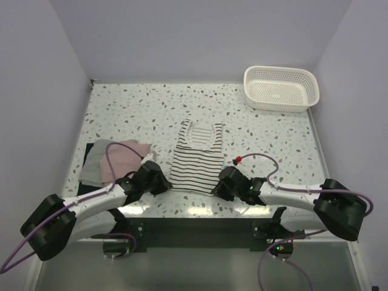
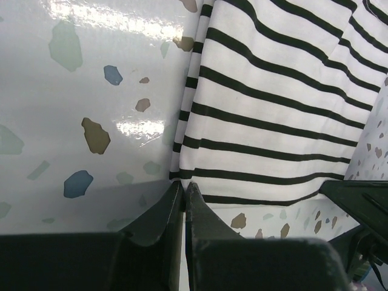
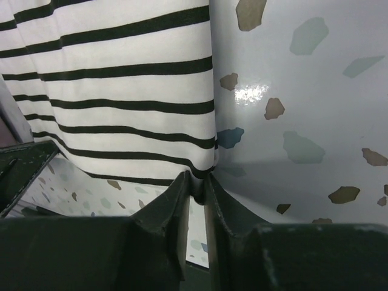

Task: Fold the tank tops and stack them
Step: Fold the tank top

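The white tank top with thin black stripes lies flat in the middle of the speckled table, straps toward the far side. My left gripper is shut on its near left hem corner, seen in the left wrist view with the striped cloth spreading away. My right gripper is shut on the near right hem corner, seen in the right wrist view with the cloth to its left. The pink tank top lies on a dark one at the left.
A white plastic lattice basket stands at the far right corner of the table. A grey cloth lies within the pile at the left. Walls close in the table on three sides.
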